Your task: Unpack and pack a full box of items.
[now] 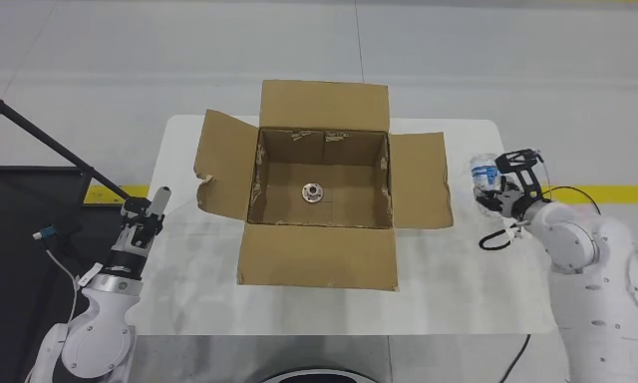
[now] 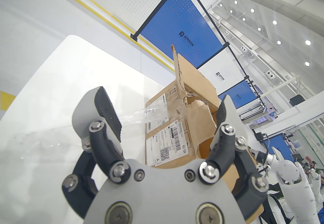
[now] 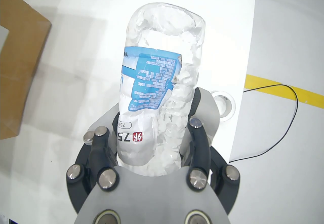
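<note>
One small part (image 1: 312, 191) sits in your box (image 1: 319, 255). Right tool (image 3: 155, 111) beside it clenches a crushed bottle (image 3: 162, 52), left tool (image 2: 164, 98) gapes empty. Repacking looks under way.

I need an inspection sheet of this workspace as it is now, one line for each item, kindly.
Surface: white table, rounded corners.
Job's things: cardboard box open mid-table, four flaps spread; small round item on its bottom; crumpled plastic bottle with blue label, outside the box.
Clutter: white ring on the table by the right edge.
Pincers: left pincer open, empty, by the table's left edge; right pincer shut on the bottle by the right edge.
Cables: thin black cable beside the right arm, over the floor.
Surroundings: grey floor with yellow line; black pole at left.
</note>
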{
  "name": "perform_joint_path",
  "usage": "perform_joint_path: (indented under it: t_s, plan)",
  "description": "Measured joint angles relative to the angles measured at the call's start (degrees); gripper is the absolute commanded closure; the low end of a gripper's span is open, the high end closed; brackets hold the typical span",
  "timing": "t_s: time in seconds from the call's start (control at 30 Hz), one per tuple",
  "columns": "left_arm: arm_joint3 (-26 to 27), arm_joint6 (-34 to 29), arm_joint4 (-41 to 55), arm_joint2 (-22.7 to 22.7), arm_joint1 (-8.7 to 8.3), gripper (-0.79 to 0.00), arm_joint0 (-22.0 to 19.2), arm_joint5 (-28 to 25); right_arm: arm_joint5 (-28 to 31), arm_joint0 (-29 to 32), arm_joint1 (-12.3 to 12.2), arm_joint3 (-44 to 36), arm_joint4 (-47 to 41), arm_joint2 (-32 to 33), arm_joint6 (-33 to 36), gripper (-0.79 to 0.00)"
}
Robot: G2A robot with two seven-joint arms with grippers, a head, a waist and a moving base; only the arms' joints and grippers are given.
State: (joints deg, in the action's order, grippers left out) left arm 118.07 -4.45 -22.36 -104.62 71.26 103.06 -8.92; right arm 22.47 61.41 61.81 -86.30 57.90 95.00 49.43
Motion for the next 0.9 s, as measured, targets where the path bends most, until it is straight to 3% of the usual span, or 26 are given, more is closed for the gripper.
perform_joint_path:
  t_s: [0.27, 0.5, 0.7, 0.9]
  plan:
    - [0.0, 0.0, 0.0, 0.0, 0.0, -0.785, 0.0, 0.0, 1.3, 7.0, -0.8, -14.7, -7.0, 6.1, -0.3, 0.0]
    - [0.0, 0.0, 0.0, 0.0, 0.0, -0.785, 0.0, 0.0, 0.6, 10.8, -1.0, -27.0, -10.7, 6.5, -1.7, 0.0]
    - [0.0, 0.0, 0.0, 0.0, 0.0, -0.785, 0.0, 0.0, -0.8, 9.8, -1.1, -34.7, -9.1, 1.0, -0.9, 0.0]
    - [0.0, 0.0, 0.0, 0.0, 0.0, -0.785, 0.0, 0.0, -2.9, 2.4, -0.7, -34.8, -7.3, -9.5, 1.2, 0.0]
